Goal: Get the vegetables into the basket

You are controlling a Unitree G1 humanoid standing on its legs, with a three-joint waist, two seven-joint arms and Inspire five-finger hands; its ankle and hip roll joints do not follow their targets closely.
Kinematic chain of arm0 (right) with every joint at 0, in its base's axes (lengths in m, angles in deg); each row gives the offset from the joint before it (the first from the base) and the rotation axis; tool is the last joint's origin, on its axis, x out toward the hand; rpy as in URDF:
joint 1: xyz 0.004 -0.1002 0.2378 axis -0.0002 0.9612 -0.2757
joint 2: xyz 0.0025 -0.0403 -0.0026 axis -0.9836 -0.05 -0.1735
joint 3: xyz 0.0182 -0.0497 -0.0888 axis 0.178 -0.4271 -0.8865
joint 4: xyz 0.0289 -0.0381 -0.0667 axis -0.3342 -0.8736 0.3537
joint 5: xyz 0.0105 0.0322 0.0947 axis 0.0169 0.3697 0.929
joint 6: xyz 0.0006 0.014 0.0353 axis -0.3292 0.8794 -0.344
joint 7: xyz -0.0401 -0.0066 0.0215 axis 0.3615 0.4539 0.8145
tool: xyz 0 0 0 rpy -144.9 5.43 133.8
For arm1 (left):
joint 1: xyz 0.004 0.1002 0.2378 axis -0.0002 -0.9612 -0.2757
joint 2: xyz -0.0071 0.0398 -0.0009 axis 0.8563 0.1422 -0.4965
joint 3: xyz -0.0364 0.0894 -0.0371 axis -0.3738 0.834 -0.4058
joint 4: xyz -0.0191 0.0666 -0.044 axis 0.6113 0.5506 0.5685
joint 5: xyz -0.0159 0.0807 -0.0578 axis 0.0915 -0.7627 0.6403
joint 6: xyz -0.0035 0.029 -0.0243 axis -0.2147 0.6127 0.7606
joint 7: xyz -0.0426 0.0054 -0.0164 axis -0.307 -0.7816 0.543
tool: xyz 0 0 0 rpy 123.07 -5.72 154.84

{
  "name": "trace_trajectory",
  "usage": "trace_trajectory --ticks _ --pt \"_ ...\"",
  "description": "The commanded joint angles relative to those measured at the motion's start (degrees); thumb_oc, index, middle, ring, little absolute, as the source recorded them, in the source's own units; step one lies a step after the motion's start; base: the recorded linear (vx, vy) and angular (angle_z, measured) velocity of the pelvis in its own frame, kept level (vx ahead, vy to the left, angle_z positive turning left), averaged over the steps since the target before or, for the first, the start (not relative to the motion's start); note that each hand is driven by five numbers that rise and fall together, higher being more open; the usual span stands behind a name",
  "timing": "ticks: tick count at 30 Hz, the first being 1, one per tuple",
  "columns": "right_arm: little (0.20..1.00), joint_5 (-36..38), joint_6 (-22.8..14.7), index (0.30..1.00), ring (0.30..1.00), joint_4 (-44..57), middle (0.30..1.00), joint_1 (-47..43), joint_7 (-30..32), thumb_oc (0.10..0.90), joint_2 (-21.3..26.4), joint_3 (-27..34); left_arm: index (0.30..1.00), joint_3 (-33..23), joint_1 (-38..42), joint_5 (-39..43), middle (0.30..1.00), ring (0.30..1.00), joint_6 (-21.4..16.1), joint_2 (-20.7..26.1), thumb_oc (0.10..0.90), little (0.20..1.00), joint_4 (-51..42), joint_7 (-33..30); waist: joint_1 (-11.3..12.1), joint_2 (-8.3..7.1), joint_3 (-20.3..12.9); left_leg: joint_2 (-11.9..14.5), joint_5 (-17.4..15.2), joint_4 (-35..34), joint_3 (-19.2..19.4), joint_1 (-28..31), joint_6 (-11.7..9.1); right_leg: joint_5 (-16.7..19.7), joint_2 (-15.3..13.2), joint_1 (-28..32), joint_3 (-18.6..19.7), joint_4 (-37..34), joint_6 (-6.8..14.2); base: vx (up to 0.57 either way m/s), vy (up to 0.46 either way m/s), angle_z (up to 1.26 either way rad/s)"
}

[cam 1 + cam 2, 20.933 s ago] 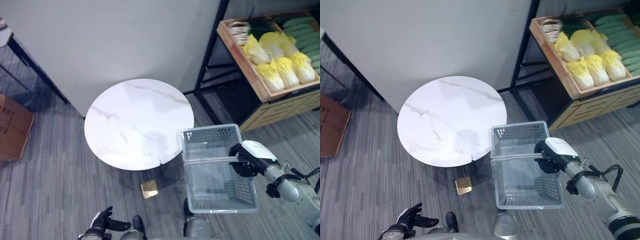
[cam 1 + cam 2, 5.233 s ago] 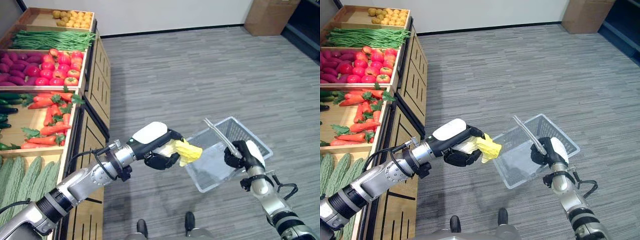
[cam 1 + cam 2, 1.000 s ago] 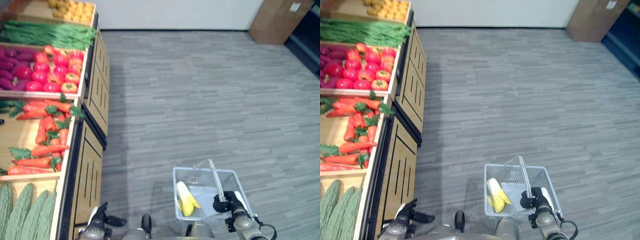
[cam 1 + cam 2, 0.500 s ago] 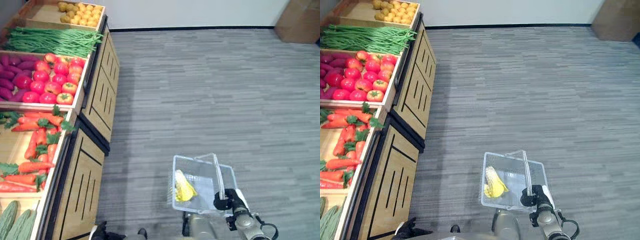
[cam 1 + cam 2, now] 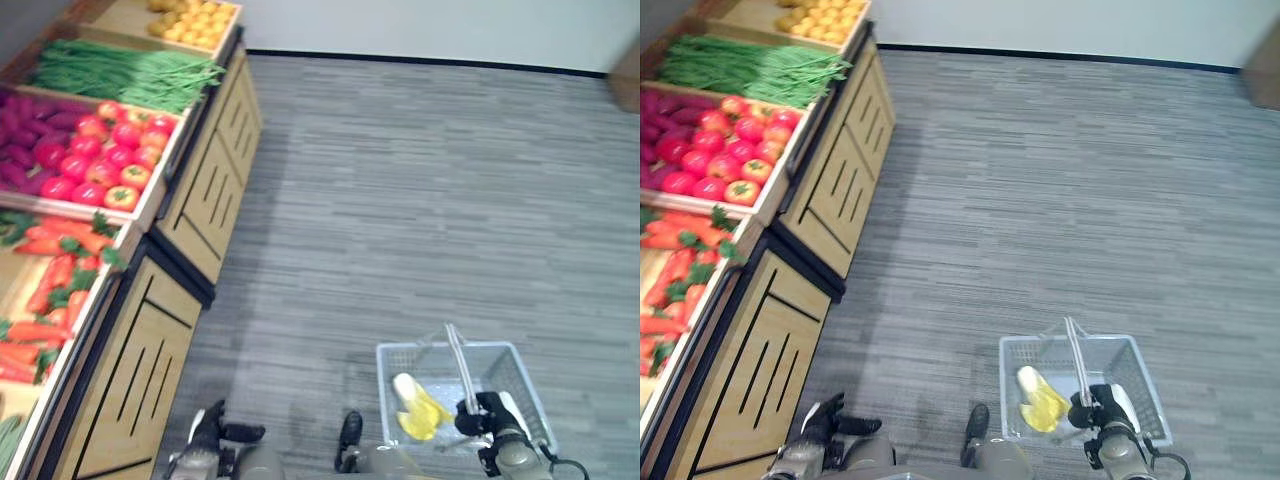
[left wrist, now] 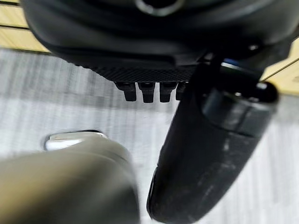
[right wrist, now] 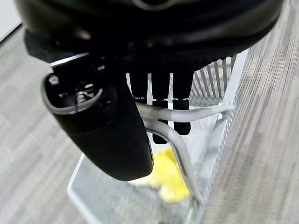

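A clear wire basket (image 5: 420, 347) hangs low at my right side over the grey floor. My right hand (image 5: 482, 414) is shut on its handle (image 5: 455, 355); in the right wrist view the fingers (image 7: 159, 100) curl over the handle bar (image 7: 187, 115). A yellow cabbage (image 5: 420, 415) lies inside the basket, and its yellow leaves (image 7: 170, 176) show below the hand. My left hand (image 5: 212, 440) hangs at the lower left by the shelf front, open and holding nothing. Its thumb (image 6: 205, 154) stands out over bare floor.
A wooden produce stand (image 5: 150, 340) runs along the left. It holds green beans (image 5: 130, 70), tomatoes (image 5: 105, 160), carrots (image 5: 50, 260), purple vegetables (image 5: 30, 140) and yellow produce (image 5: 195, 18). Grey carpet (image 5: 430, 180) stretches to the right of it.
The whole view has shifted, so the stand and the basket sit differently in the picture. My right hand still holds the handle and the cabbage stays in the basket.
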Motion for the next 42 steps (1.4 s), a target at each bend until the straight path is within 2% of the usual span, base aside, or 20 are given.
trace_trajectory --ticks 1,3,5,8,9,10,11,13,18,21,23,25,26,30,31,34,37,38,39,42 --pt "0.3 0.8 -2.7 0.3 0.3 1.1 0.3 -0.8 2.0 0.4 3.9 1.1 1.0 2.0 -2.4 0.9 1.0 1.0 0.3 0.7 0.9 1.0 0.9 -0.7 0.6 2.33 -0.6 -0.5 9.1 -13.1 1.6 -2.0 2.7 -2.3 -3.5 0.8 6.9 3.8 8.9 0.33 0.132 -0.1" --pt "0.3 0.7 -2.7 0.3 0.3 0.2 0.3 -1.1 1.9 0.4 3.6 0.7 1.0 1.8 -2.9 0.8 1.0 1.0 0.4 0.8 0.9 1.0 1.2 -0.8 1.5 2.65 -0.8 -0.1 11.1 -16.7 1.2 -2.2 2.1 -3.4 -3.2 2.6 7.9 3.7 9.0 0.32 0.146 -0.22" --pt "0.3 0.6 -2.7 0.3 0.3 -0.3 0.3 -1.2 1.6 0.4 3.4 0.7 1.0 1.8 -3.3 0.5 1.0 1.0 0.5 0.8 0.9 1.0 1.3 -0.6 1.8 2.62 -0.9 0.0 11.7 -16.2 1.3 -1.8 2.0 -3.8 -3.3 3.6 8.4 4.0 9.2 0.19 0.096 -0.53" --pt "0.3 0.5 -2.1 0.3 0.3 -3.0 0.3 -2.1 1.3 0.4 1.9 1.0 1.0 2.2 -4.1 -0.4 1.0 1.0 0.5 1.2 0.9 1.0 2.1 0.2 2.5 1.49 -2.8 -2.1 8.8 -14.4 2.4 -0.5 4.3 -5.1 -6.0 6.0 10.0 5.0 10.7 0.35 0.264 -0.5" --pt "0.3 0.5 -2.1 0.3 0.3 -3.0 0.3 -2.1 1.3 0.4 1.9 1.0 1.0 2.2 -4.1 -0.4 1.0 1.0 0.5 1.2 0.9 1.0 2.1 0.2 2.5 1.44 -2.8 -2.1 8.7 -14.3 2.4 -0.5 4.3 -5.1 -6.1 6.0 10.0 5.1 10.7 0.32 0.32 -0.12" --pt "0.3 0.5 -1.9 0.3 0.3 -3.1 0.3 -2.2 1.2 0.4 1.5 1.2 1.0 2.4 -3.9 -0.5 1.0 1.0 0.5 1.6 0.9 1.0 2.0 0.3 2.9 0.52 -3.3 -3.7 6.5 -12.2 3.0 -0.6 5.7 -4.7 -7.8 6.0 11.0 6.4 11.7 0.33 0.385 0.28" --pt "0.3 0.9 -1.7 0.3 0.3 -3.8 0.3 -2.7 1.1 0.4 0.8 1.5 1.0 3.0 -3.2 -1.1 1.0 1.0 0.3 1.9 0.9 1.0 1.7 0.2 3.0 -0.48 -4.1 -5.4 4.6 -10.5 3.6 -0.8 6.9 -2.5 -9.5 5.7 11.6 8.4 12.9 0.39 0.477 0.25" --pt "0.3 1.1 -1.7 0.3 0.3 -3.7 0.3 -3.5 0.8 0.4 0.4 1.1 1.0 3.6 -2.8 -1.0 1.0 1.0 0.3 2.5 0.9 1.0 0.4 0.4 3.3 -0.99 -3.9 -7.3 2.5 -9.6 4.1 -0.3 8.7 2.5 -11.0 2.7 12.3 14.3 13.9 0.25 0.388 -0.05" --pt "0.3 1.0 -2.0 0.3 0.3 -2.2 0.3 -4.0 0.3 0.4 -0.4 0.0 1.0 3.7 -2.6 -0.9 1.0 1.0 0.4 3.2 0.9 1.0 -0.2 0.4 2.6 -0.24 -2.7 -8.5 1.0 -12.0 3.9 4.4 10.4 7.3 -10.3 -2.7 12.7 24.0 13.8 0.16 0.19 0.1" --pt "0.3 1.1 -2.3 0.3 0.3 -1.2 0.3 -4.2 0.3 0.4 -0.2 -0.3 1.0 3.4 -2.6 -0.6 1.0 1.0 0.4 3.4 0.9 1.0 0.5 0.7 1.3 0.63 -1.4 -8.2 0.6 -13.5 2.9 7.4 10.1 4.9 -8.4 -7.1 11.9 22.7 12.6 0.22 0.063 0.15" --pt "0.3 1.5 -2.7 0.3 0.3 -0.5 0.3 -4.5 0.4 0.4 0.0 -0.5 1.0 3.5 -2.2 -0.9 1.0 1.0 0.3 3.4 0.9 1.0 1.1 0.7 0.3 0.64 -0.5 -8.4 -0.4 -13.9 1.5 9.5 9.7 3.2 -7.3 -8.7 12.1 17.9 12.2 0.26 -0.034 0.36" --pt "0.3 1.5 -2.7 0.3 0.3 -0.3 0.3 -4.5 0.5 0.4 0.1 -0.6 1.0 3.5 -2.1 -1.3 1.0 1.0 0.3 3.3 0.9 1.0 1.8 0.9 -0.7 0.34 0.0 -8.7 -1.6 -14.0 0.3 11.4 9.3 3.8 -6.7 -9.6 13.4 12.3 12.6 0.39 -0.131 0.59" --pt "0.3 1.4 -2.6 0.3 0.3 0.4 0.3 -4.2 0.4 0.4 0.1 -0.4 1.0 2.4 -1.7 -1.0 1.0 1.0 0.2 3.3 0.9 1.0 2.9 1.0 -2.3 -0.21 0.3 -8.8 -3.8 -13.4 -2.2 13.8 8.4 7.5 -7.2 -12.8 17.2 5.4 13.9 0.43 -0.168 0.7" --pt "0.3 1.1 -2.6 0.3 0.3 0.5 0.3 -3.6 0.0 0.4 0.3 0.1 1.0 2.1 -2.1 -1.6 1.0 1.0 0.4 3.0 0.9 1.0 3.6 1.4 -3.1 -0.49 -0.2 -8.3 -6.0 -12.9 -4.5 16.8 7.4 8.3 -7.0 -12.4 17.8 5.6 14.1 0.39 -0.224 0.9" --pt "0.3 1.0 -2.8 0.3 0.3 0.3 0.3 -3.5 -0.4 0.4 0.9 0.2 1.0 1.8 -2.7 -1.2 1.0 1.0 0.6 2.8 0.9 1.0 3.7 1.5 -3.1 0.09 -1.4 -6.1 -5.1 -12.9 -5.4 18.2 6.0 7.2 -5.6 -11.6 16.1 7.1 12.9 0.34 -0.277 0.82" --pt "0.3 1.2 -3.1 0.3 0.3 1.3 0.3 -3.2 -0.6 0.4 1.9 0.4 1.0 1.7 -3.0 -0.8 1.0 1.0 0.6 2.8 0.9 1.0 3.5 1.6 -3.4 0.71 -2.0 -4.4 -3.9 -12.1 -6.4 17.9 4.8 5.3 -4.5 -11.1 14.6 8.1 11.7 0.22 -0.245 0.45" --pt "0.3 1.7 -3.4 0.3 0.3 1.0 0.3 -3.5 -0.3 0.4 3.0 0.4 1.0 1.9 -2.6 -0.1 1.0 1.0 0.7 2.5 0.9 1.0 3.0 1.5 -3.3 1.28 -1.9 -3.5 -1.4 -7.2 -7.3 15.6 3.4 3.0 -3.6 -10.1 13.2 9.1 10.2 0.19 -0.252 0.3" --pt "0.3 1.7 -3.4 0.3 0.3 1.3 0.3 -3.6 -0.3 0.4 3.9 0.2 1.0 2.2 -2.2 0.5 1.0 1.0 0.7 2.1 0.9 1.0 2.4 1.3 -2.7 1.09 -1.1 -3.9 0.8 -2.1 -6.4 12.8 2.7 2.1 -3.8 -8.3 12.1 8.8 9.1 0.12 -0.201 0.47" --pt "0.3 1.7 -3.4 0.3 0.3 1.3 0.3 -3.6 -0.3 0.4 3.9 0.2 1.0 2.2 -2.2 0.5 1.0 1.0 0.7 2.1 0.9 1.0 2.4 1.3 -2.8 1.13 -1.1 -3.9 0.7 -1.9 -6.5 12.6 2.7 2.1 -3.8 -8.3 12.0 8.8 9.1 0.11 -0.223 0.64" --pt "0.3 2.6 -3.3 0.3 0.3 0.0 0.3 -3.3 -0.1 0.4 4.5 1.3 1.0 2.5 -1.9 1.1 1.0 1.0 0.9 2.1 0.9 1.0 1.9 1.4 -2.7 0.75 -0.1 -2.2 3.0 3.5 1.3 8.2 2.8 0.4 -4.5 -5.1 8.8 8.3 7.8 0.08 -0.179 0.67"
